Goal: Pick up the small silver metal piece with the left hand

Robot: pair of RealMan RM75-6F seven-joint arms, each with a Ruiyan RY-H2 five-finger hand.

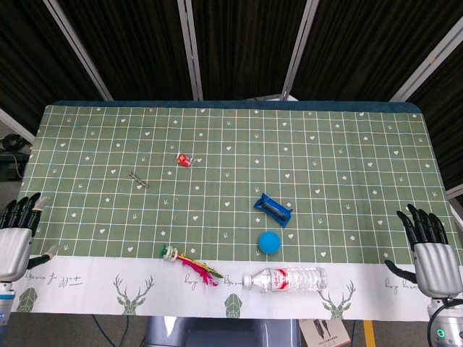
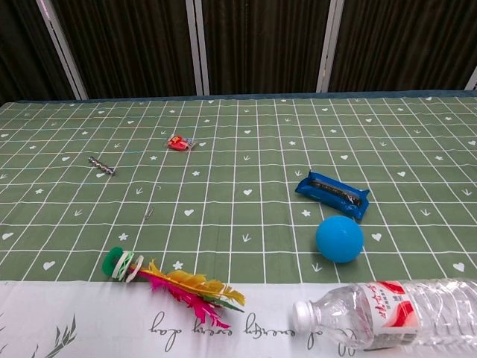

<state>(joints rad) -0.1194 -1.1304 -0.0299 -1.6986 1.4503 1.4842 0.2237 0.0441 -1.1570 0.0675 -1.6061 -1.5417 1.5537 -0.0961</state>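
In the head view, nearest us, our left hand (image 1: 18, 231) and right hand (image 1: 428, 246) hover spread and empty at the table (image 1: 347, 144) edge. The small silver metal piece (image 1: 138, 180) lies left of centre (thin, flat), so we should pinch it low, across its width. The chest view shows the piece (image 2: 101, 165) well apart from the shuttlecock (image 2: 175, 282).

The surface (image 1: 347, 159) wore a green cloth with a white grid, small white hearts and stars, and a white front border printed with grey-green deer and script. The small metal piece (image 1: 137, 179) was silver. A little wrapper (image 1: 186, 160) was red, a packet (image 1: 273, 210) dark blue, a ball (image 1: 270, 242) bright blue. The shuttlecock (image 1: 189, 262) had pink, yellow and green feathers. The clear bottle (image 1: 286, 279) carried a red-and-white label. Both hands (image 1: 16, 235) (image 1: 431, 253) were silver with black fingers.
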